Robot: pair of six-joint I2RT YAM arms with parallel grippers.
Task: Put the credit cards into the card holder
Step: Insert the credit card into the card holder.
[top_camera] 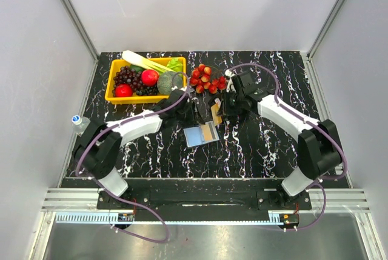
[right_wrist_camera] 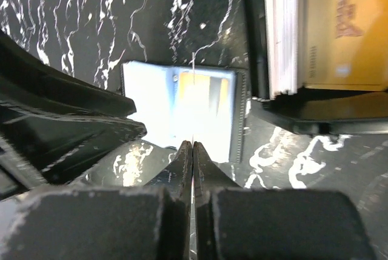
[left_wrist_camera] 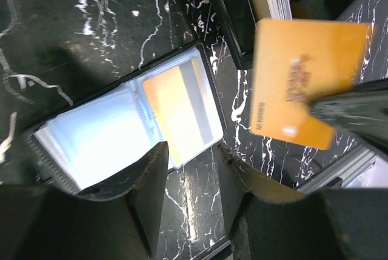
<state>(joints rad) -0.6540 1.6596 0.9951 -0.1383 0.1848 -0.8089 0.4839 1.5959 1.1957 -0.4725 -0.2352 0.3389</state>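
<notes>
The card holder (top_camera: 200, 134) lies open on the black marble table, light blue inside, with one orange credit card (left_wrist_camera: 179, 111) tucked in its right half. My right gripper (right_wrist_camera: 193, 148) is shut on another orange-gold credit card (left_wrist_camera: 303, 84), held edge-up above and to the right of the card holder (right_wrist_camera: 151, 99). In the right wrist view that card shows only as a thin line. My left gripper (left_wrist_camera: 191, 157) hovers open over the holder's near edge with nothing between its fingers. More cards (right_wrist_camera: 342, 30) stand in a black tray (right_wrist_camera: 315, 114).
A yellow basket (top_camera: 111, 87) of fruit and vegetables stands at the back left. A heap of strawberries (top_camera: 207, 79) lies behind the grippers. A small bottle (top_camera: 77, 122) stands at the table's left edge. Both arms crowd close together over the holder.
</notes>
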